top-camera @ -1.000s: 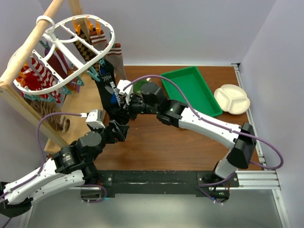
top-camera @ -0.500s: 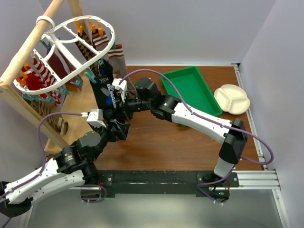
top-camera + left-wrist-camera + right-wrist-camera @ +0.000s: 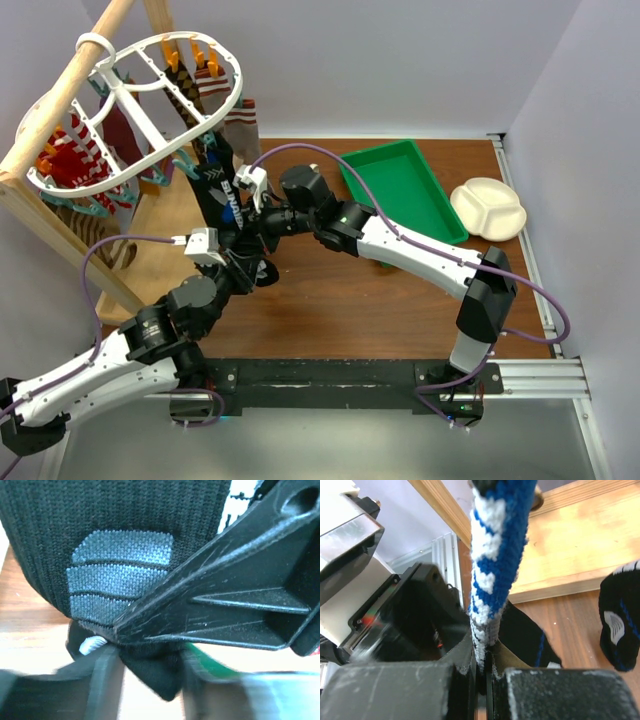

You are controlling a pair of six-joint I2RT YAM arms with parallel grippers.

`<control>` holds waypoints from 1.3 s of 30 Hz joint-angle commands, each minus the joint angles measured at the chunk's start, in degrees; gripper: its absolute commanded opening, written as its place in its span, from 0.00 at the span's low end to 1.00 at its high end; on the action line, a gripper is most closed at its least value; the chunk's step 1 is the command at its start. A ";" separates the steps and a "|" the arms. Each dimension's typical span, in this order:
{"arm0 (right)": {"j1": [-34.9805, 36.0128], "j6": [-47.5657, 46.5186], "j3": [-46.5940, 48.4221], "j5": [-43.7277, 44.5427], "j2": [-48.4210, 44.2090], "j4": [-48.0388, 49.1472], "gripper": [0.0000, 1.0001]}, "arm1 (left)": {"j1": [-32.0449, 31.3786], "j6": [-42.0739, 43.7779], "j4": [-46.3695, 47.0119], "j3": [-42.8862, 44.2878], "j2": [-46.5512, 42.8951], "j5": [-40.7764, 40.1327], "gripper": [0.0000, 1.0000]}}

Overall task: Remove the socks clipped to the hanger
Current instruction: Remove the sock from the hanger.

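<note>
While the black sock point(image 3: 222, 186) hangs off the near rim of the hanger point(image 3: 236, 78), both arms meet at its lower end. The right gripper point(image 3: 481, 666) is pinched almost closed on the sock's blue-and-white patterned edge, with fabric running straight up out of the jaws; the left gripper point(image 3: 152, 680) sits just under the sock, jaws narrow, black toe tip between the fingers point(image 3: 102, 682); cannot tell if they actually clamp it. The sock's top is up by a teal clip point(image 3: 186, 166); cannot tell if the clip bites it. Other socks hang under the oval: a striped sock point(image 3: 72, 160), red and white, at far left; a checkered sock point(image 3: 182, 98) at the back below the orange clips point(image 3: 172, 55). The hanger's loop sits over a wooden pole point(image 3: 60, 95); a green tray point(image 3: 400, 186) and a white plate point(image 3: 488, 208) lie well apart from the sock, on the right of the table point(image 3: 330, 300).
</note>
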 commanded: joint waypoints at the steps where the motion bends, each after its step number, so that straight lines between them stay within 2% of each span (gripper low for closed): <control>1: 0.18 2.44 1.73 -0.43 -0.53 1.67 0.00 | 0.18 -0.84 3.38 -0.80 0.09 -2.64 0.18; 2: 0.18 2.44 1.65 -0.43 -0.45 1.76 0.00 | 0.18 -0.93 3.38 -0.80 0.09 -2.55 0.12; 3: 0.18 2.35 1.56 -0.26 -0.44 1.76 0.00 | 0.18 -1.02 3.38 -0.80 0.01 -2.55 0.01; 8: 0.27 1.74 0.68 1.67 -0.80 2.38 0.04 | 0.18 -1.19 3.20 -1.24 -0.43 -1.94 0.00; 10: 0.27 1.39 0.76 2.99 -0.88 2.47 0.14 | 0.18 -2.07 2.94 -1.59 -0.61 -2.03 0.00; 13: 0.27 0.60 0.50 4.66 -1.41 2.64 0.37 | 0.18 -2.60 2.85 -2.03 -0.52 -1.24 0.00; 16: 0.27 -0.63 0.41 6.50 -2.02 2.90 0.51 | 0.18 -2.95 4.08 -2.73 -0.34 -0.10 0.00; 23: 0.27 -4.15 0.32 16.25 -5.63 3.43 0.69 | 0.18 -3.83 3.82 -3.08 -0.17 0.52 0.00; 26: 0.27 -6.08 1.99 19.06 -7.12 4.48 0.70 | 0.18 -3.57 3.73 -2.91 -0.08 0.26 0.00; 30: 0.27 -9.50 4.36 20.31 -8.18 6.59 0.79 | 0.18 -2.86 4.08 -2.82 0.01 0.70 0.00; 39: 0.27 -16.09 27.03 14.35 3.24 0.19 0.80 | 0.18 -1.37 4.43 -1.94 0.62 1.66 0.00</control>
